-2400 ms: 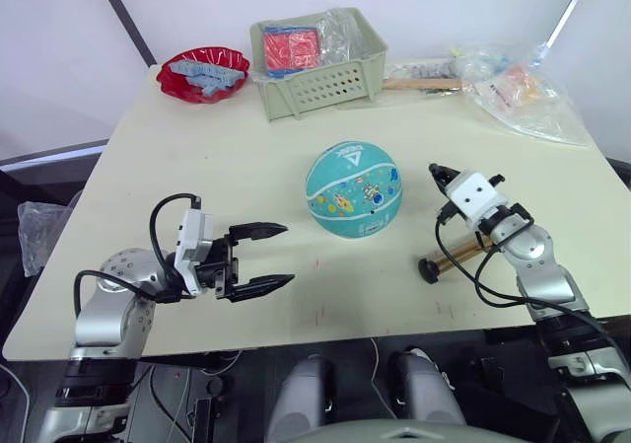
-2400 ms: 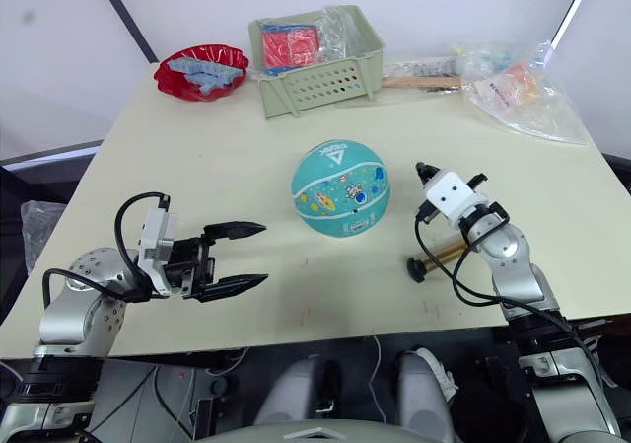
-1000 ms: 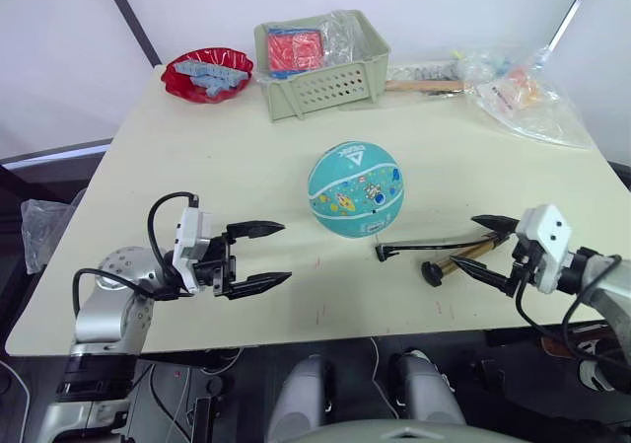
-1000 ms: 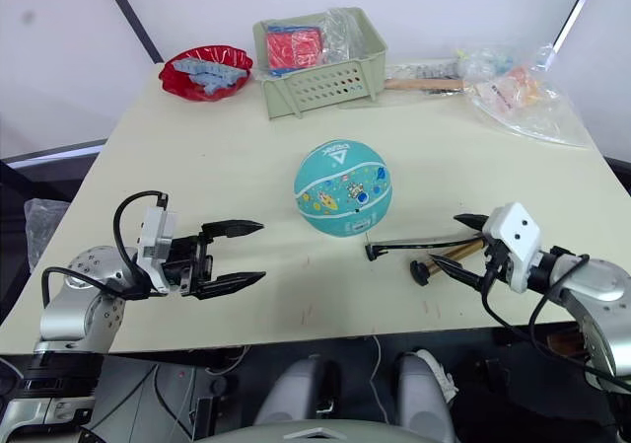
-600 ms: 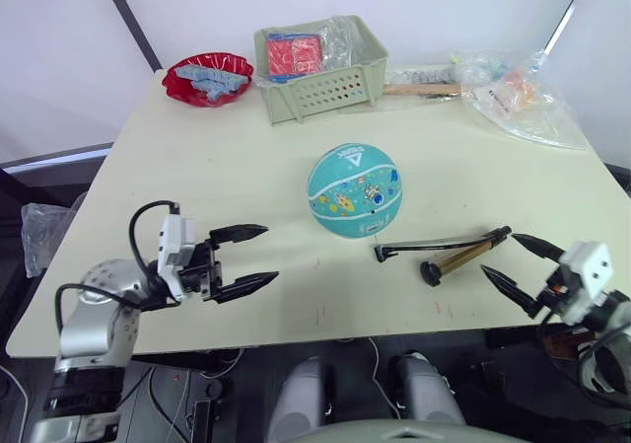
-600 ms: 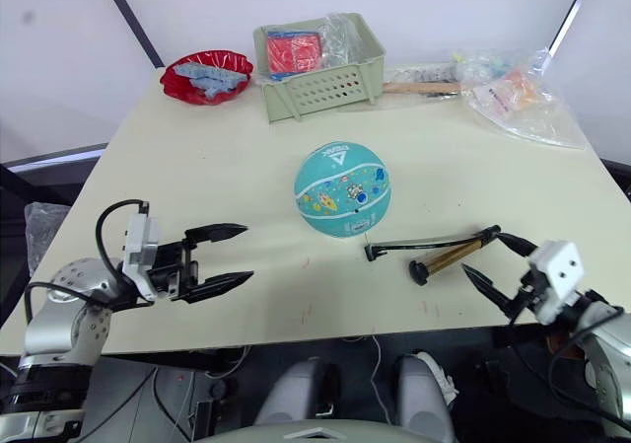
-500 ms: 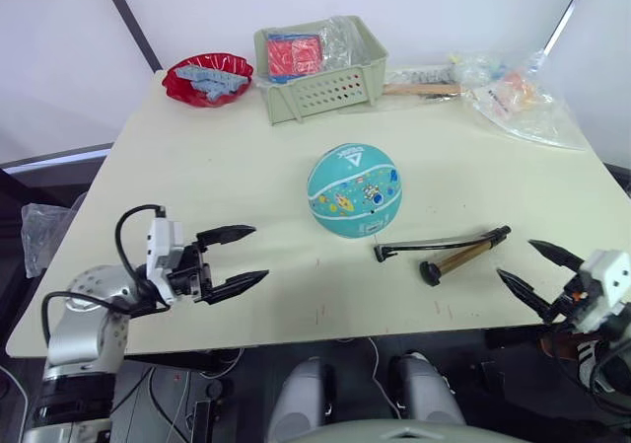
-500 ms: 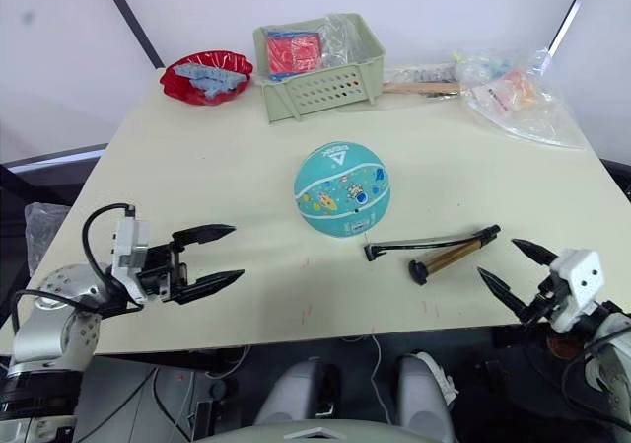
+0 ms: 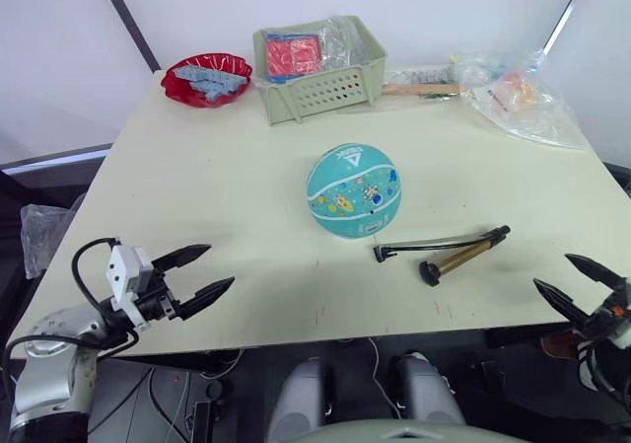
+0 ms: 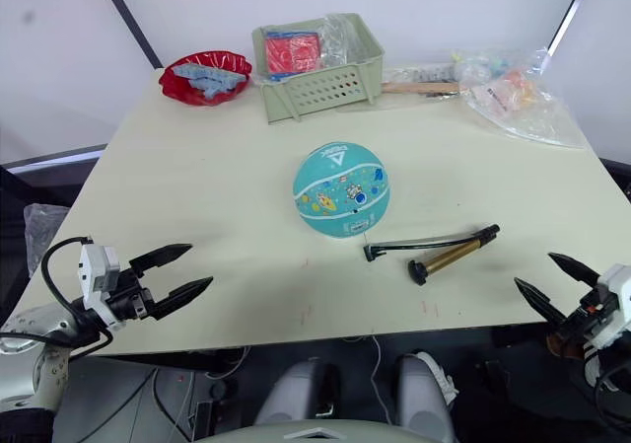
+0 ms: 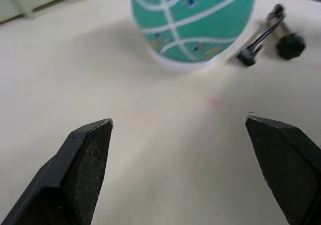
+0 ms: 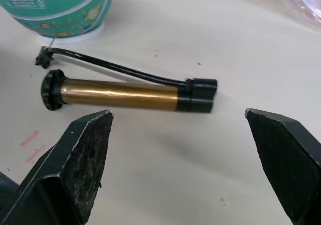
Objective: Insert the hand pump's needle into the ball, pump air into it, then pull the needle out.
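Observation:
The teal ball (image 9: 353, 190) rests mid-table on a white ring. Just in front and to its right lies the hand pump (image 9: 458, 256), its gold barrel (image 12: 120, 94) flat on the table. A black hose (image 12: 115, 67) curves from the pump back toward the ball. The needle's black fitting (image 12: 44, 58) lies on the table by the ball's base, outside the ball. My left gripper (image 9: 219, 265) hovers open at the front left edge, far from both. At the front right corner my right gripper (image 9: 552, 271) stands open and empty, short of the pump.
At the back stand a green basket (image 9: 320, 63) holding a red packet and a red bowl (image 9: 205, 73) of blue pieces. Clear plastic bags (image 9: 518, 93) and a wooden-handled tool (image 9: 424, 86) lie back right. The table's front edge (image 9: 325, 334) runs between my grippers.
Both arms have drawn back and outward to the table's front corners, the left gripper staying open and the right one opening. The right gripper has left the pump's side. Ball and pump lie still.

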